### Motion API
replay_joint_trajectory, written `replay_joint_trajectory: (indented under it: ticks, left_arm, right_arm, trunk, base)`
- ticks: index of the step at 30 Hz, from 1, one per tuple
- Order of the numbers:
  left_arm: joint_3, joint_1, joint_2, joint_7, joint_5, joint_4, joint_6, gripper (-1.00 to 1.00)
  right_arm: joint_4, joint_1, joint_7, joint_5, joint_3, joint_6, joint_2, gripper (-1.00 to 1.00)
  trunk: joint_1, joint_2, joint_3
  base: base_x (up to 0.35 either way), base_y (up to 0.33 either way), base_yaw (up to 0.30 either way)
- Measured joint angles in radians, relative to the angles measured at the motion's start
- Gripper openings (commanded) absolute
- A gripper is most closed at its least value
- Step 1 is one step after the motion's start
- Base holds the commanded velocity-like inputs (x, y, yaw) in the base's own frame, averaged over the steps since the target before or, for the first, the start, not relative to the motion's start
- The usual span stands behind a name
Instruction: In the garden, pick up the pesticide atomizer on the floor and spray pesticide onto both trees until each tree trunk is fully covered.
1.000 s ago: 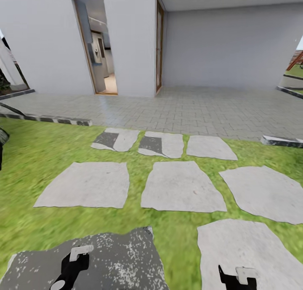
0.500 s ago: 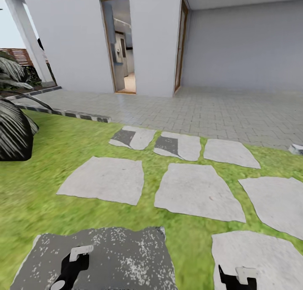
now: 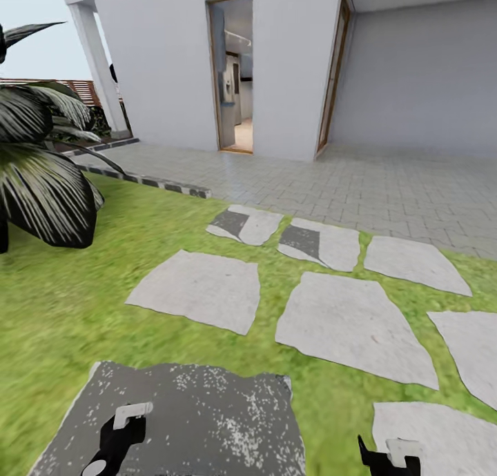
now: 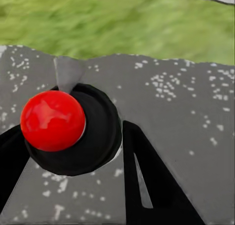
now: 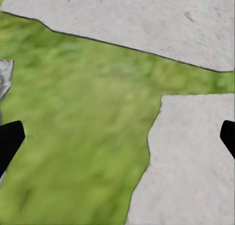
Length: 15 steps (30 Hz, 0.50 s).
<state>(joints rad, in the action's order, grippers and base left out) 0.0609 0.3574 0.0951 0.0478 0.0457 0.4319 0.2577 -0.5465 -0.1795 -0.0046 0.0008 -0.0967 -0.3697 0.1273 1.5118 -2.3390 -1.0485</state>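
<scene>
I am over the garden's grass lawn (image 3: 62, 290), among flat stepping stones. In the left wrist view my left gripper (image 4: 71, 129) is shut on a round black cap topped by a red ball (image 4: 52, 120). This appears to be the top of the pesticide atomizer, and a finger (image 4: 147, 176) rests against each side of it. Low in the head view the left gripper (image 3: 121, 434) hangs above a dark speckled slab (image 3: 207, 414). My right gripper (image 3: 386, 455) is open, its fingers wide apart over grass and a pale stone (image 5: 191, 161). Both trees are out of view.
A dark spiky-leaved plant (image 3: 41, 179) stands on the lawn at the left. Ahead lie pale stepping stones (image 3: 200, 290) and a grey paved patio (image 3: 359, 179). Behind them a white house wall has an open doorway (image 3: 235, 76). A brown slatted fence (image 3: 69, 86) shows far left.
The whole head view has swung to the left: the doorway and stones slid right and the spiky plant came into view. Both grippers keep their places in the picture.
</scene>
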Motion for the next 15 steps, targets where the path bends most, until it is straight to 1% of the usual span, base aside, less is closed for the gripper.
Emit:
replay_joint_trajectory:
  ticks: [6, 8, 15]
  left_arm:
    - [0.000, 0.000, 0.000, 0.000, 0.000, -0.001, 0.000, -1.00]
    - [0.000, 0.000, 0.000, 0.000, 0.000, -0.001, 0.000, -1.00]
    - [0.000, 0.000, 0.000, 0.000, 0.000, 0.000, 0.000, -1.00]
  right_arm:
    - [0.000, 0.000, 0.000, -0.001, 0.000, 0.000, 0.000, 1.00]
    - [0.000, 0.000, 0.000, -0.001, 0.000, 0.000, 0.000, 1.00]
    - [-0.001, 0.000, 0.000, 0.000, 0.000, 0.000, 0.000, 1.00]
  trunk:
    - [0.000, 0.000, 0.000]
    - [0.000, 0.000, 0.000]
    - [0.000, 0.000, 0.000]
  base:
    - [0.000, 0.001, 0.279]
    - [0.000, 0.109, 0.279]
    - [0.000, 0.269, 0.279]
